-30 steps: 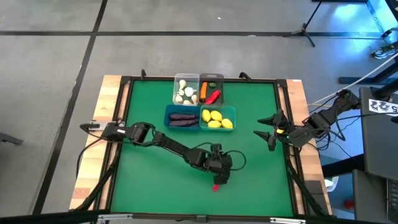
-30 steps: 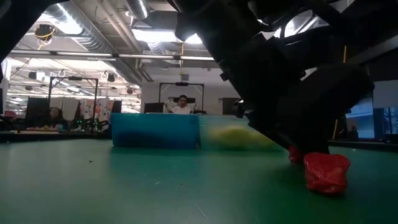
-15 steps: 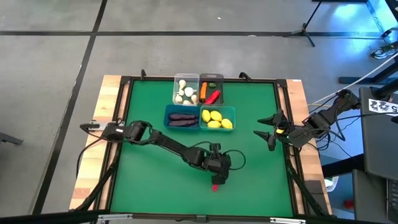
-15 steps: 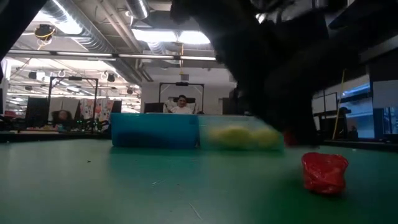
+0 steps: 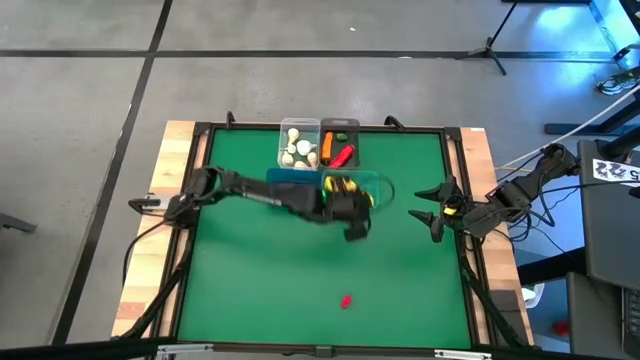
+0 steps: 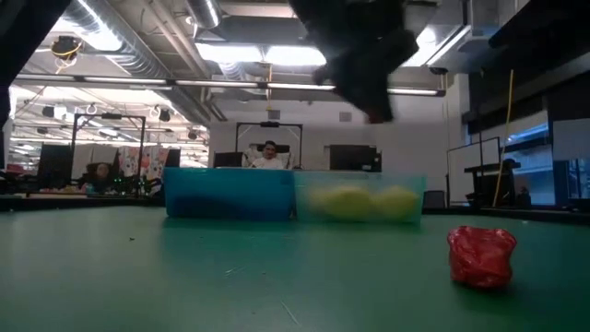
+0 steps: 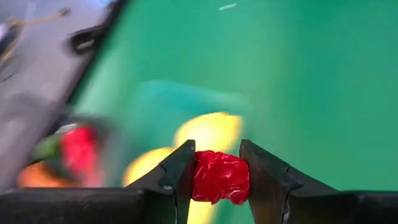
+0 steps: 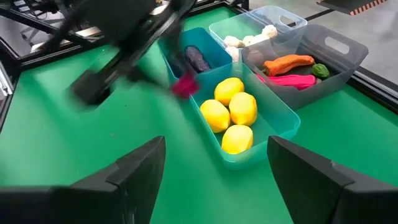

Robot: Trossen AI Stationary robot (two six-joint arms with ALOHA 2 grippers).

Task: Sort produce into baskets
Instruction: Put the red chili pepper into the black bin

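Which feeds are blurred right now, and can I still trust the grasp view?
Left wrist view: the left end effector and its red pepper piece are sharp, the bins behind smeared. Right wrist view: the left arm streaks with motion; the lemons stay crisp. Low view: the arm overhead is a dark silhouette against ceiling lights.

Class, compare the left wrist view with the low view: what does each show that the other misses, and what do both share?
Only the left wrist view: the left gripper shut on a red pepper, with another red pepper in the grey bin.
Only the low view: a second red piece lying on the green mat, and a person in the room behind.
Both: the yellow lemons in their teal bin.
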